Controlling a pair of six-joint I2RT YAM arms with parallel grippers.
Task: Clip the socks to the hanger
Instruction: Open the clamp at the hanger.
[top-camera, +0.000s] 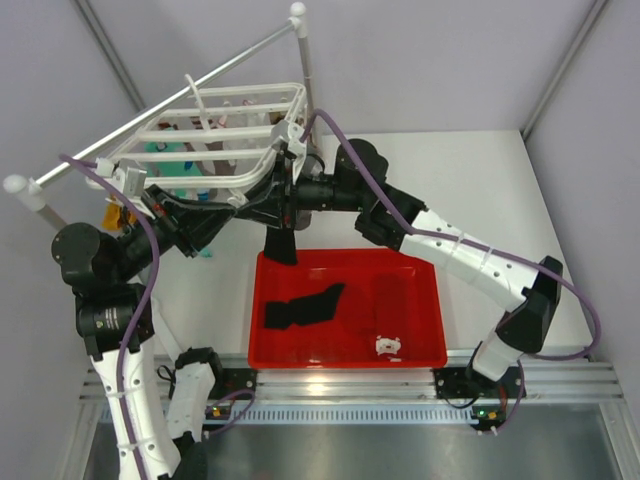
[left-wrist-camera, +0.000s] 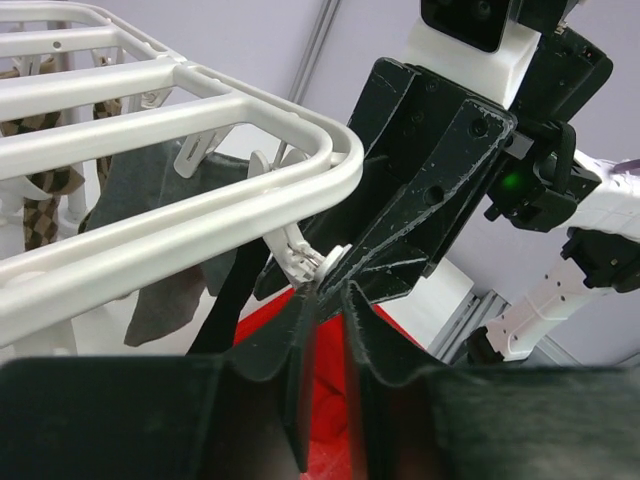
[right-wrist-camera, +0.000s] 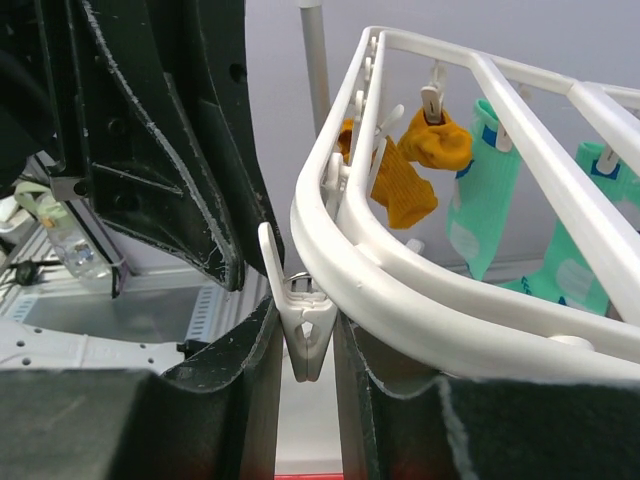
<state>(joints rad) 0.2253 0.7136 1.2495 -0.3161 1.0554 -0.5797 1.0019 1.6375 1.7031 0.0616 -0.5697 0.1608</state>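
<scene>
Under the corner of the hanger, my right gripper pinches a white clip dangling off the rim. Left gripper faces it, fingers nearly together; can't tell what it grips. Black sock hangs vertical just below both, right arm nearer.

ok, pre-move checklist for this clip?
1. Right gripper on clip: ok, closed around it.
2. Clip mouth open: cannot tell.
3. Hanging sock at the clip: cannot tell; it dangles just below both grippers.
4. Left gripper holding that sock: cannot tell.
5. All socks off tray: not ok; black sock and red sock lie in it.
</scene>
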